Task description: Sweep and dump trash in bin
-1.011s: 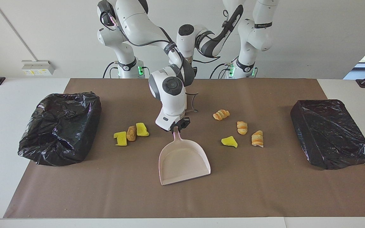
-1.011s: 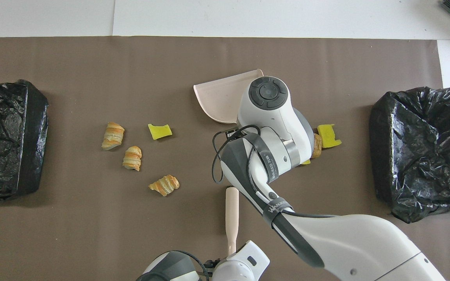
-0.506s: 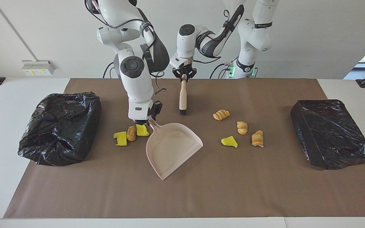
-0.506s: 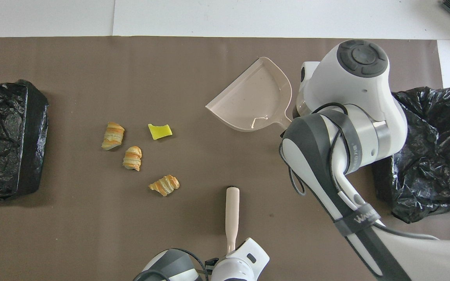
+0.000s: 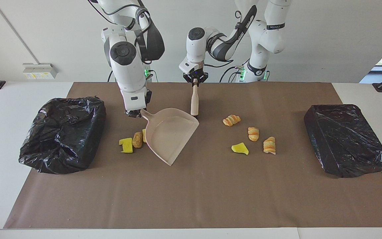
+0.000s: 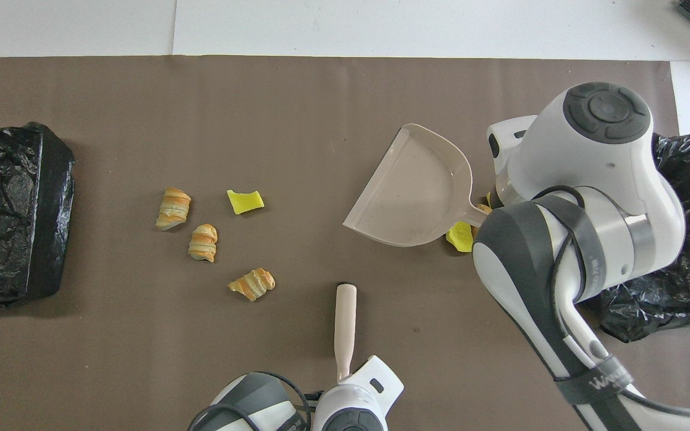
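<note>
While the facing view shows the whole white bench (image 5: pixel 22 199), the pale wall and both arm bases at the top of the frame, the overhead view cuts the arms short and hides the right gripper's tips under its own wrist. A brown mat (image 5: pixel 197 199) covers most of the bench.

Two bins lined with black bags sit at the mat's ends: one (image 5: pixel 63 134) at mid-left of the facing frame, its bag crumpled and open, and one (image 5: pixel 345 141) at mid-right, its bag stretched flatter. Neither view shows anything inside them.

A pale pink dustpan (image 5: pixel 171 134) is at centre-left of the facing frame, tilted, its open edge toward the frame's lower middle; the overhead view shows its tray (image 6: pixel 417 191) bare. The right gripper (image 5: pixel 133 112) has its jaws closed on the dustpan's handle.

The left gripper (image 5: pixel 194 79), upper centre of the facing frame, has its jaws clamped on the thin end of a wooden-handled brush (image 5: pixel 194 101) that points out over the mat with its dark bristle end toward the facing camera.

Of the trash, one group (image 5: pixel 132 142), yellow sponge chunks and a brown bread piece, lies just beside the dustpan toward the crumpled bin; the overhead view shows only a yellow chunk (image 6: pixel 460 235) of it past the right arm. A second group lies right of centre in the facing frame: three croissant pieces (image 5: pixel 253 133) and a yellow sponge chunk (image 5: pixel 240 148).
</note>
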Available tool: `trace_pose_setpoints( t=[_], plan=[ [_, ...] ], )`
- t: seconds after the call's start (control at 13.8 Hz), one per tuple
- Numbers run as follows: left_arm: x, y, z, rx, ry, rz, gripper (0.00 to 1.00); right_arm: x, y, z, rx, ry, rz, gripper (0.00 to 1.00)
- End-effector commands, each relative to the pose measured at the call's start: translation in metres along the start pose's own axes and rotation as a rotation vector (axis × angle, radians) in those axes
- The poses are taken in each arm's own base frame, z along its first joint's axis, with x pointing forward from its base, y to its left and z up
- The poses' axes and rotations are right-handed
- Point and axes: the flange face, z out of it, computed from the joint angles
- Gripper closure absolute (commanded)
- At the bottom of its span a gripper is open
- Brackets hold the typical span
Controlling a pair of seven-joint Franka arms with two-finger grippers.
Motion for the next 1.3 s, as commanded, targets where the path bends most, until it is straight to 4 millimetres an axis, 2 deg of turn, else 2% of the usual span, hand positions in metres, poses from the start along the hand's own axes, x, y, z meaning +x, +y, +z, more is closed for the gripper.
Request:
trace_pose_setpoints(
  t=[0.0,0.07,0.14,0.36,0.51,0.65,0.79,0.94,1.08,1.23],
  plan=[
    [0.027,-0.018,-0.027,0.040,0.008,-0.003,1.00,-0.016,0.004,0.005,-0.020,0.002,-0.064,1.00],
    [0.036,-0.025,-0.032,0.064,0.022,-0.005,1.00,-0.017,0.002,0.011,-0.014,-0.013,-0.067,1.00],
    [0.052,-0.039,-0.039,0.068,0.032,-0.030,1.00,-0.018,-0.004,0.020,-0.009,-0.034,-0.067,1.00],
    [0.088,-0.098,-0.074,0.047,0.030,-0.039,1.00,-0.019,-0.012,0.026,-0.045,-0.044,-0.087,1.00],
    [0.104,-0.135,-0.086,0.048,0.013,-0.057,1.00,-0.006,-0.027,0.032,-0.050,-0.052,-0.090,1.00],
    [0.125,-0.173,-0.085,0.059,0.010,-0.098,1.00,0.015,-0.050,0.040,-0.060,-0.068,-0.057,1.00],
    [0.154,-0.222,-0.084,0.069,0.030,-0.197,1.00,0.028,-0.065,0.045,-0.065,-0.075,-0.033,1.00],
    [0.177,-0.271,-0.080,0.067,0.093,-0.251,1.00,0.051,-0.089,0.055,-0.079,-0.071,-0.042,1.00],
    [0.187,-0.318,-0.076,0.067,0.078,-0.192,1.00,0.062,-0.099,0.064,-0.079,-0.076,-0.007,1.00],
    [0.184,-0.348,-0.059,0.071,0.048,-0.193,1.00,0.067,-0.108,0.070,-0.078,-0.077,-0.007,1.00]
  ],
)
